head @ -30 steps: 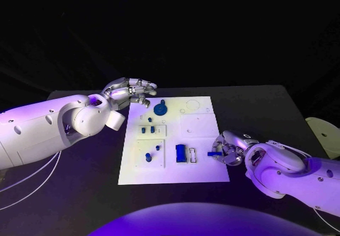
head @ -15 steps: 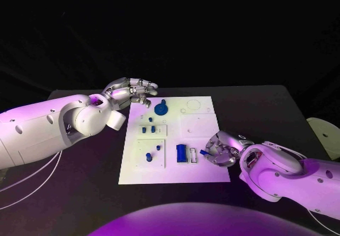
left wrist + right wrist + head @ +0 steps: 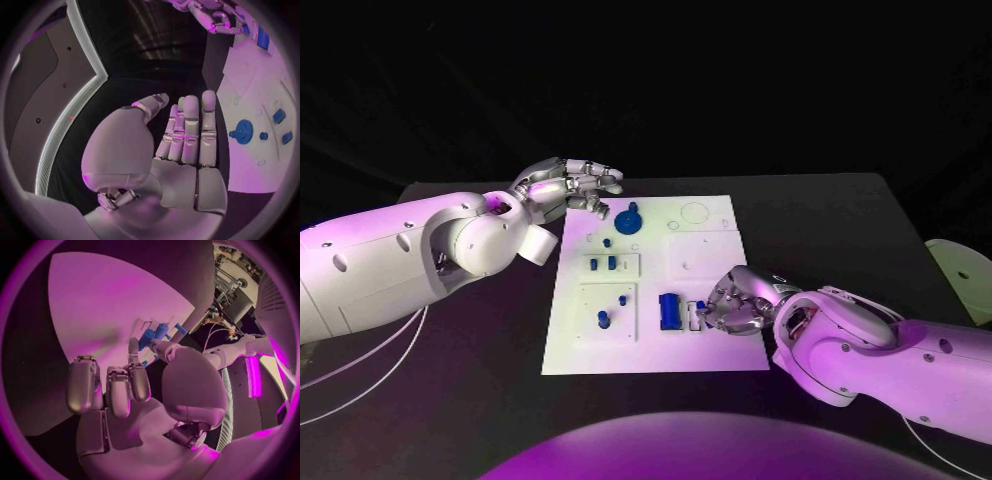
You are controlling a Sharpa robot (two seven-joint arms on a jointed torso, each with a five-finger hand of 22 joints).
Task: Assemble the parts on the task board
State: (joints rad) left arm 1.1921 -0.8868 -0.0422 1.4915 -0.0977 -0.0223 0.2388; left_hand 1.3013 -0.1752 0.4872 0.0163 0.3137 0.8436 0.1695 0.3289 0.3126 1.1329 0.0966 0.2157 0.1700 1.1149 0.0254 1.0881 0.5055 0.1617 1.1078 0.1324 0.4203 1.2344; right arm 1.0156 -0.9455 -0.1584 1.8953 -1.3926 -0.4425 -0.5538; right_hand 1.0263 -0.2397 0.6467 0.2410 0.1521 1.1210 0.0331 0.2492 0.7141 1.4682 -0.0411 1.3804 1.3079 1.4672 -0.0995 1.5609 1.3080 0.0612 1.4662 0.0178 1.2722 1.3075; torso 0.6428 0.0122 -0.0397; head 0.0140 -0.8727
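The white task board (image 3: 711, 255) lies mid-table. On it are a round blue disc (image 3: 629, 222), two short blue pegs (image 3: 600, 264), two small blue pieces (image 3: 603, 320) in the lower left panel, and an upright blue block (image 3: 669, 311). My right hand (image 3: 737, 308) hovers low over the board's lower right part, just right of the block. Its thumb and a finger pinch a small blue part (image 3: 145, 363), with the tip close to the block (image 3: 147, 338). My left hand (image 3: 568, 186) hangs at the board's far left corner with straight fingers (image 3: 187, 130) and nothing in them; the disc (image 3: 243, 131) lies just right of its fingertips.
The black table (image 3: 473, 330) surrounds the board. A pale round object (image 3: 961, 270) sits at the table's right edge. The board's right half carries shallow white recesses (image 3: 692, 212).
My right hand has moved left from the board's right edge onto the board, carrying the small blue part up to the blue block. The left hand has stayed in place.
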